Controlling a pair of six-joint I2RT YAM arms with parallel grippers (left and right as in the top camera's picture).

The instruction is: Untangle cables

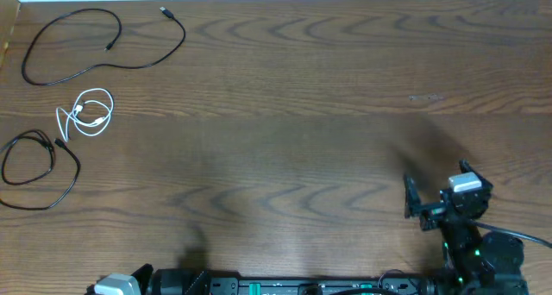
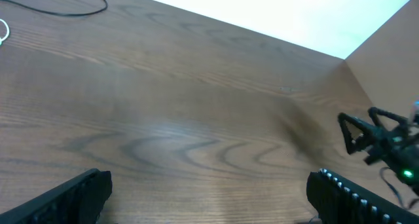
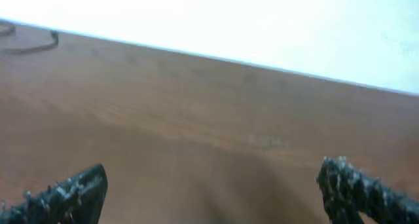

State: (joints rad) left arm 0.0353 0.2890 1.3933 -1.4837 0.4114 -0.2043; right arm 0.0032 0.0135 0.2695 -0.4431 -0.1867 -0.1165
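The cables lie at the far left of the table [image 1: 302,114], well apart from both my arms: a long black cable [image 1: 129,66] nearest the back edge, a white cable [image 1: 79,111] coiled below it, and a second black cable [image 1: 76,170] looped at the left edge. From overhead none of them crosses another, so I judge the sorting nearly or wholly done. The one doubtful spot is where the white coil sits just beside the second black cable's plug end; I cannot tell whether they touch. If I go back in, my left arm is the nearer one. I would come down on the white coil from above, pinch a single strand on its right side, away from the black plug, and draw it rightward and low so it slides clear without snagging a neighbour. My left gripper [image 2: 209,191] is spread wide, its fingers at the bottom corners of the wrist view with only bare wood between them; it holds nothing and touches no cable. My right gripper [image 1: 438,185] sits near the front right of the table, also wide apart and with nothing in it, bare wood between its tips in its own view.
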